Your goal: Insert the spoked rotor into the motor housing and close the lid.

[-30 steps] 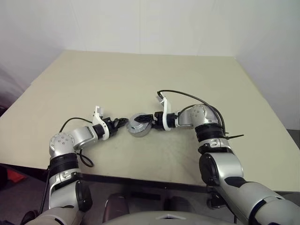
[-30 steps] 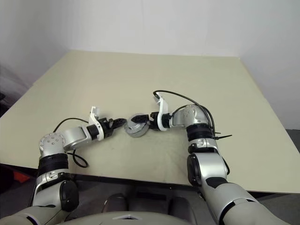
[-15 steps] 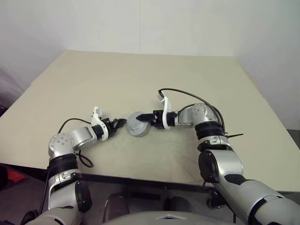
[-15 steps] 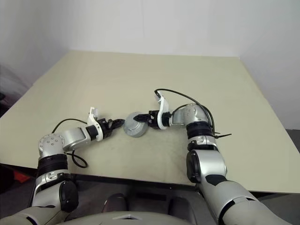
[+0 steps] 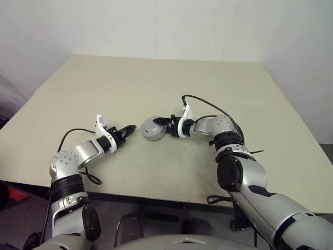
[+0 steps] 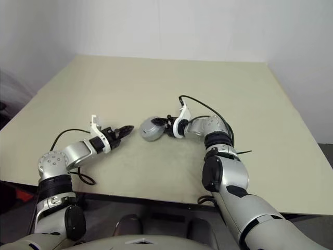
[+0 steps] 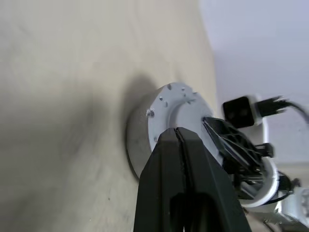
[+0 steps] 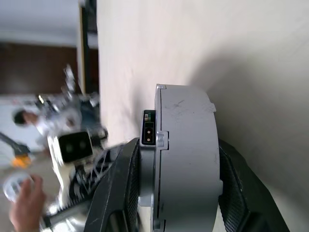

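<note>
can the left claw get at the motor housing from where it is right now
Probably yes. The left claw, shut, points at the motor housing across bare table. The right claw grips the housing's far side, leaving the near side free.

On the pale beige surface [image 6: 171,83], the right gripper [image 6: 162,125] grips the round grey metal motor housing [image 6: 151,128] from its right side, the casing tilted up on edge. The left gripper [image 6: 128,129], fingers pressed together, points at the housing from the left, just short of it.
</note>
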Motion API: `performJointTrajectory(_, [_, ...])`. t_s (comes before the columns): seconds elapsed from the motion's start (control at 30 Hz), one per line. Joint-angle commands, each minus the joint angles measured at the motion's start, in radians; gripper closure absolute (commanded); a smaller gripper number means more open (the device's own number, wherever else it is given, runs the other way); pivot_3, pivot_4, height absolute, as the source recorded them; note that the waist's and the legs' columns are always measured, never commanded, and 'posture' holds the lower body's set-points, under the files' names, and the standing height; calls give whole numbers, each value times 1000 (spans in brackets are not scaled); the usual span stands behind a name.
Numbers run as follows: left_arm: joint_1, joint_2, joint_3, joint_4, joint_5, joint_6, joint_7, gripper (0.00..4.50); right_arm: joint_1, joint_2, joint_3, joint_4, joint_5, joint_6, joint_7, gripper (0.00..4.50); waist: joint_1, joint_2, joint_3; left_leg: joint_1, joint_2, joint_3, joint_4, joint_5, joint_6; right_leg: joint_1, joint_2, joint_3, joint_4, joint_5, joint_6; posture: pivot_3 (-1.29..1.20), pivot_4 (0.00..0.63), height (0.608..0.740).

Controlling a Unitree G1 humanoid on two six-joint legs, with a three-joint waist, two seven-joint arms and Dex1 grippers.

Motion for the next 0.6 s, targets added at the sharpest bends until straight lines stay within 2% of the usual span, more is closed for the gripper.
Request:
performJointTrajectory(0.03, [6, -4, 29, -63, -43, -46, -2, 4500, -101, 10, -90, 7, 104, -51, -18, 2409, -1, 0, 0, 0, 0, 0, 0, 0, 0, -1, 0, 0, 0, 0, 0, 0, 0, 740])
performJointTrajectory(0.33, [46, -12, 60, -95, -81, -120, 44, 4500, -151, 33, -115, -28, 190, 64, -38, 2409, -2, 0, 0, 0, 0, 0, 0, 0, 0, -1, 1, 0, 0, 0, 0, 0, 0, 740])
performJointTrajectory(0.43, [61, -5, 66, -119, -103, -140, 46, 3921, -142, 33, -109, -47, 192, 81, -46, 2409, -1, 0, 0, -1, 0, 0, 0, 0, 0, -1, 1, 0, 0, 0, 0, 0, 0, 740])
performJointTrajectory(0.6, [89, 12, 64, -150, -141, -153, 30, 2250, -133, 33, -101, -60, 190, 84, -51, 2409, 1, 0, 0, -1, 0, 0, 2, 0, 0, -1, 0, 0, 1, 0, 0, 0, 0, 740])
